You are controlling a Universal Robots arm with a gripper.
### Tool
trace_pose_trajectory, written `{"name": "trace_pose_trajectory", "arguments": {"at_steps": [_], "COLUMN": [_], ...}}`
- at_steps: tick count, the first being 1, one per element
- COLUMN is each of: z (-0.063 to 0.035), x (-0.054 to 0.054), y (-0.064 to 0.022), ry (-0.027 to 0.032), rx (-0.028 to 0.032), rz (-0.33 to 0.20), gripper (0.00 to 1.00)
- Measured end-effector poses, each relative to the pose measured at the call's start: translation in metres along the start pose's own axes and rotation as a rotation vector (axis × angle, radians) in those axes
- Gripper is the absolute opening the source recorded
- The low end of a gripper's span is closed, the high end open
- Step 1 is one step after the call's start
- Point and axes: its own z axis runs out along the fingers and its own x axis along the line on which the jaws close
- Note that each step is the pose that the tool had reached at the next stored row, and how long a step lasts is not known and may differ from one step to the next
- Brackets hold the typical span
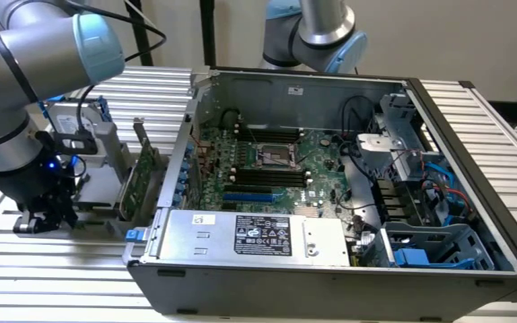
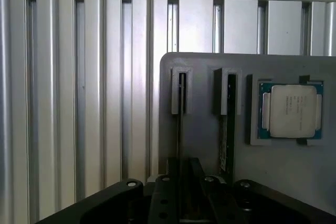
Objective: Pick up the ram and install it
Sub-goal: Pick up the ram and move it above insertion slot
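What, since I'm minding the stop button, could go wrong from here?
The gripper hangs over the ram, standing on edge in the gray holder; a slight offset could bend it or snag the second stick alongside. The processor chip lies on the same holder and might get bumped. The green card stands between gripper and computer case, so a low carry could clip it.

Colours you have on the bench:
- Arm (image 1: 25,67): matt grey tubes, pale blue joint caps.
- Gripper (image 2: 181,184): black.
- Table (image 2: 79,103): silver aluminium, ribbed in parallel stripes.
- Computer case (image 1: 330,286): dark grey outside, lighter bare metal inside.
- Motherboard (image 1: 317,151): green, with black memory slots (image 1: 258,176) and one blue slot (image 1: 251,197).
- Power supply (image 1: 196,235): silver, with a black label printed in white.
- Expansion card (image 1: 140,182): green.
- Cables (image 1: 443,183): black, red and blue.
- Holder block (image 2: 283,182): plain grey.
- Processor (image 2: 291,110): silver lid, teal-green border.
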Motion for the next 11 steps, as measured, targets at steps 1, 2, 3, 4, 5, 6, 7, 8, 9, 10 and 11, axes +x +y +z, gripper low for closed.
{"name": "trace_pose_trajectory", "arguments": {"at_steps": [1,2,3,4,5,6,7,8,9,10,11], "z": [0.0000,0.0000,0.0001,0.0001,0.0001,0.0001,0.0001,0.0001,0.0002,0.0002,0.0002], "x": [0.0000,0.0001,0.0001,0.0002,0.0002,0.0002,0.0002,0.0003,0.0004,0.0005,0.0008], "y": [0.0000,0.0000,0.0000,0.0000,0.0000,0.0000,0.0000,0.0000,0.0000,0.0000,0.0000], "ry": [-0.0001,0.0002,-0.0001,-0.0001,-0.0001,-0.0001,-0.0001,-0.0001,-0.0001,-0.0002,-0.0002], "rx": [-0.0008,-0.0015,-0.0020,-0.0022,-0.0023,-0.0023,-0.0023,-0.0023,-0.0023,-0.0022,-0.0023], "rz": [0.000,0.000,0.000,0.000,0.000,0.000,0.000,0.000,0.000,0.001,0.002], "gripper": [1.00,0.00,0.00,0.00,0.00,0.00,0.00,0.00,0.00,0.00,0.00]}}
